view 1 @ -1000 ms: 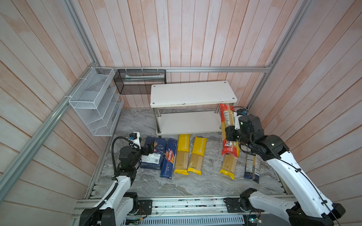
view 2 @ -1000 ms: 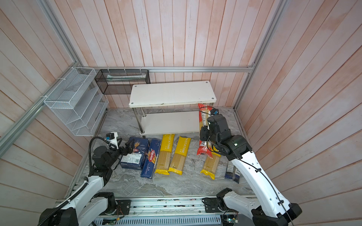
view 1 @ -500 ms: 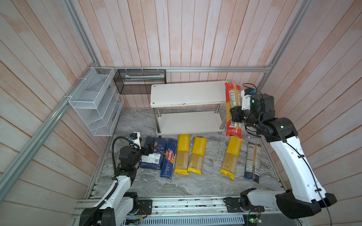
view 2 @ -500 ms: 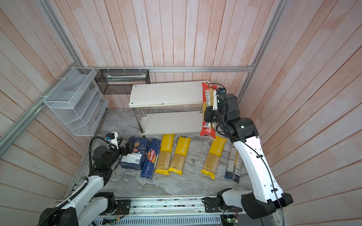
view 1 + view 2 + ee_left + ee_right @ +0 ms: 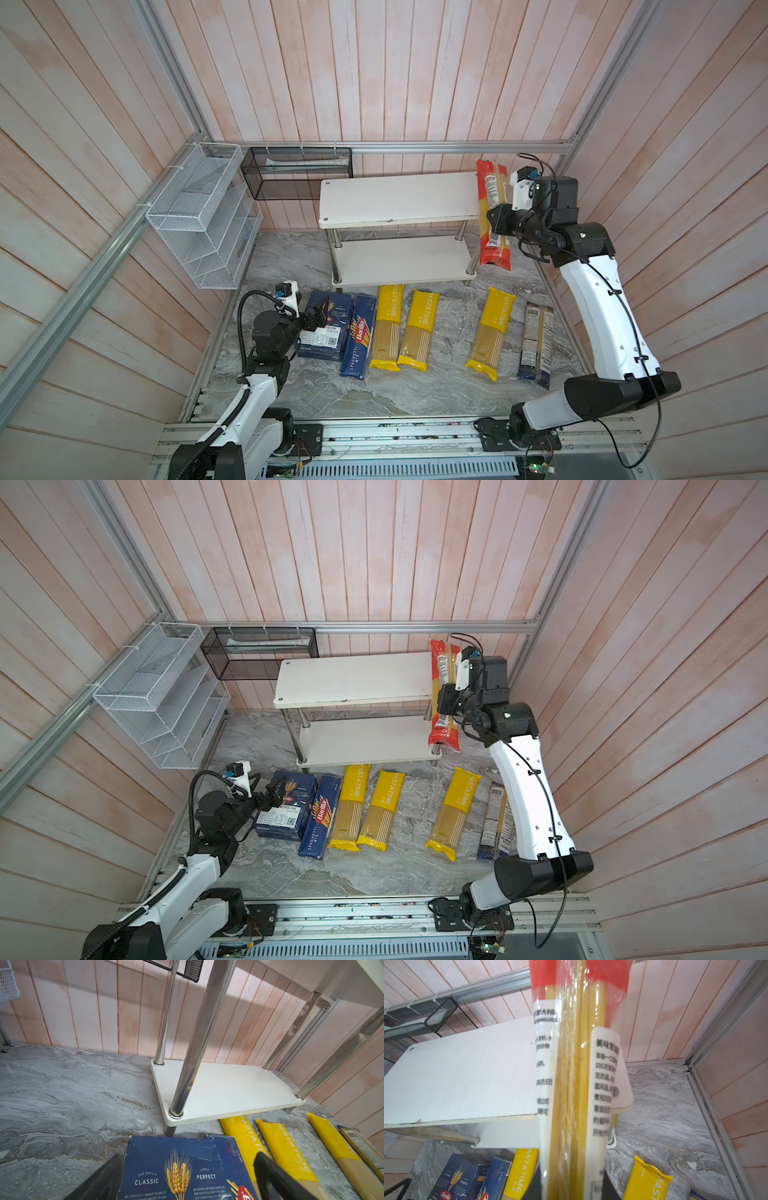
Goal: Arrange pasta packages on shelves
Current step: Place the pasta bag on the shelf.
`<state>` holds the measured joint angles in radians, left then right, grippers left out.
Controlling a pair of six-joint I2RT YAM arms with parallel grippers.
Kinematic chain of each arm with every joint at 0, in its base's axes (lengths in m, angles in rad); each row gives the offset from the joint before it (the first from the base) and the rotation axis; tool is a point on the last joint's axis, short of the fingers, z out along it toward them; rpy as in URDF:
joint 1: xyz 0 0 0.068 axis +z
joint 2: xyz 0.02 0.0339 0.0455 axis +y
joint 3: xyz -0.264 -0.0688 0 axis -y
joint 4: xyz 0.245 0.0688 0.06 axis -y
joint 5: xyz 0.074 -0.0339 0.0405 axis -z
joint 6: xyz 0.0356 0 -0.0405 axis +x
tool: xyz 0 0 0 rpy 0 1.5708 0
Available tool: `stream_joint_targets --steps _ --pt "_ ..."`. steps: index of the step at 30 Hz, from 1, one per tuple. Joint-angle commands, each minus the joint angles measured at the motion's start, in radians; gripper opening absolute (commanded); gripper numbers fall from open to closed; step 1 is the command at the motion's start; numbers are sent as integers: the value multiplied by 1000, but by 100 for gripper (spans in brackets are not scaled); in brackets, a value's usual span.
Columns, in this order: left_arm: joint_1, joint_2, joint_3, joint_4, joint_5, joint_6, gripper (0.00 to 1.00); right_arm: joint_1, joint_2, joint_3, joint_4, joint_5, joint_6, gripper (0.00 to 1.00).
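Observation:
My right gripper is shut on the red-ended bag, held in the air lengthwise at the right end of the shelves, across the top board's right edge. Both boards are bare. My left gripper stands open over the far end of the wide blue Barilla box, a finger on each side. On the floor lie the blue Barilla pack, three yellow PASTATIME bags and the dark-ended clear bag.
A white wire-mesh organizer hangs on the left wall. A black mesh basket hangs on the back rail, just left of the rack. The right wall stands close behind my right arm. The rack's chrome posts rise just beyond the box.
My right arm has lifted the red-ended bag from the floor row, up and back to the top board's right end. The left arm has not moved.

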<state>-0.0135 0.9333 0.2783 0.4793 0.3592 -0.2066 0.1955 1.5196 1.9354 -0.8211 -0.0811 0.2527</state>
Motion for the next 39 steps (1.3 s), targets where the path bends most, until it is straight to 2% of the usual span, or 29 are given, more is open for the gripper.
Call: stream_joint_targets --steps 1,23,39 --pt "-3 -16 -16 21 10 7 100 -21 22 110 166 -66 -26 0" --pt "-3 -15 -16 22 15 8 100 -74 396 566 147 -239 -24 0" --pt "-2 -14 -16 22 18 8 100 -103 466 550 132 -267 0 0"
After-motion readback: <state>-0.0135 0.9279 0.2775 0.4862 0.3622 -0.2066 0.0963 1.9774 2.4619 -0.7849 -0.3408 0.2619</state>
